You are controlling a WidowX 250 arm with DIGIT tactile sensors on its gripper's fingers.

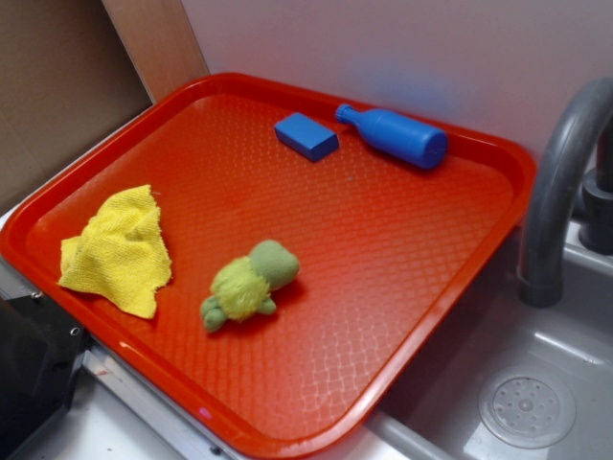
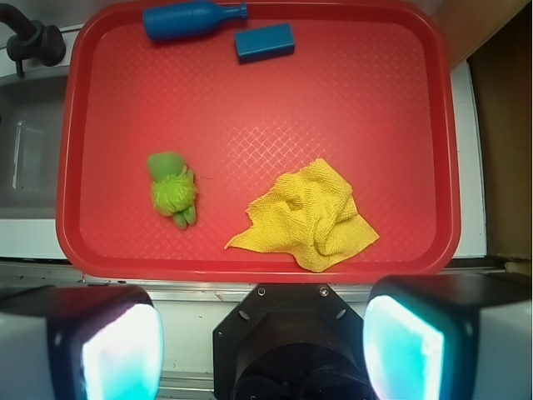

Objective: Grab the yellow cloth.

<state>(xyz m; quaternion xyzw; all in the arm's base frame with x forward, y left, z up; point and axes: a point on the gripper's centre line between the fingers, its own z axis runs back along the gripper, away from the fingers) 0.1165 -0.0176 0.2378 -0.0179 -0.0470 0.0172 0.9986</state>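
The yellow cloth point(image 1: 120, 251) lies crumpled and flat on the red tray point(image 1: 383, 287), near its front left corner. In the wrist view the yellow cloth point(image 2: 308, 218) sits just inside the tray's point(image 2: 250, 265) near rim, a little right of centre. My gripper point(image 2: 262, 350) hangs high above the counter, short of that rim and apart from the cloth. Its fingers point(image 2: 117, 354) stand wide apart with nothing between them. The gripper does not show in the exterior view.
A fuzzy yellow-green plush turtle point(image 1: 247, 286) point(image 2: 172, 190) lies on the tray beside the cloth. A blue bottle point(image 1: 393, 134) point(image 2: 193, 18) and a blue block point(image 1: 306, 136) point(image 2: 264, 42) lie at the tray's far edge. A grey faucet point(image 1: 556, 192) and sink point(image 1: 527, 402) adjoin the tray.
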